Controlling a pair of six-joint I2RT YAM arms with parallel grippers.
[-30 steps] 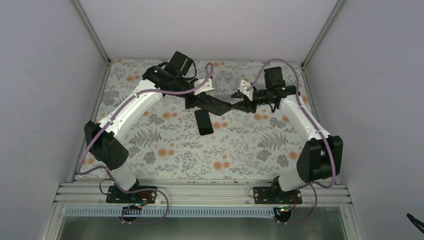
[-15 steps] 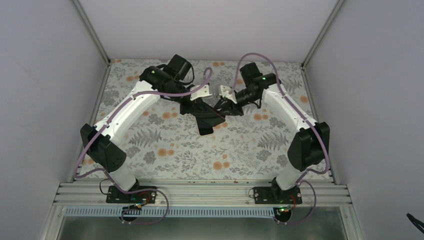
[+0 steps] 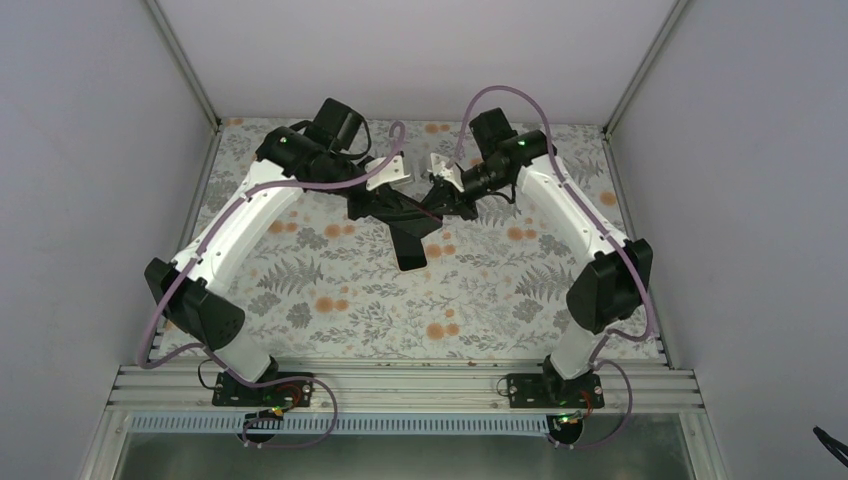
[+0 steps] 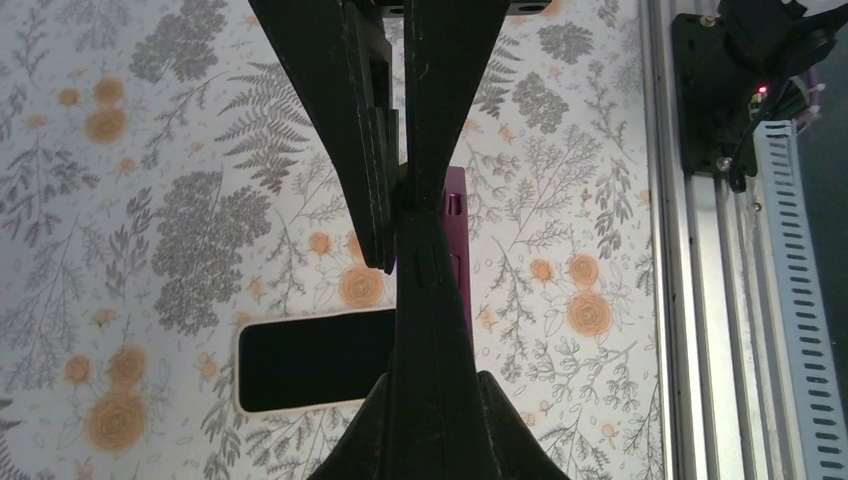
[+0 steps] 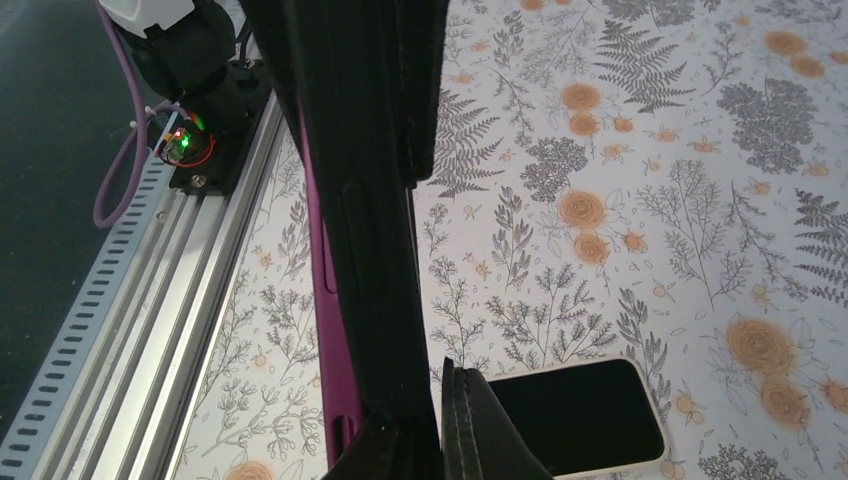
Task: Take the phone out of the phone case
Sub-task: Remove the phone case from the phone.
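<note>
So the phone [image 3: 408,252] is lying flat on the worktop [image 3: 300,300], glass side up and out of its shell. The phone case [image 4: 430,300] is up in the air more or less over it, edge-on to both my wrist cams with its purple lining showing. My left claw [image 4: 402,208] is pinched closed on one end of the case and my right claw [image 3: 447,205] looks clamped on the other end, so both are gripping the same thin shell. That's where I reckon it can get messy: if my two arms pull apart or twist even slightly out of sync, the shell bends or pops out of one grip. And since it hangs over the phone, any slip drops it onto the glass, maybe knocking the phone sideways or landing half across it. Letting go with both claws at once would do the same. Best bet imo is one claw releases first and the other carries the case to a bare patch well apart from the phone.
</note>
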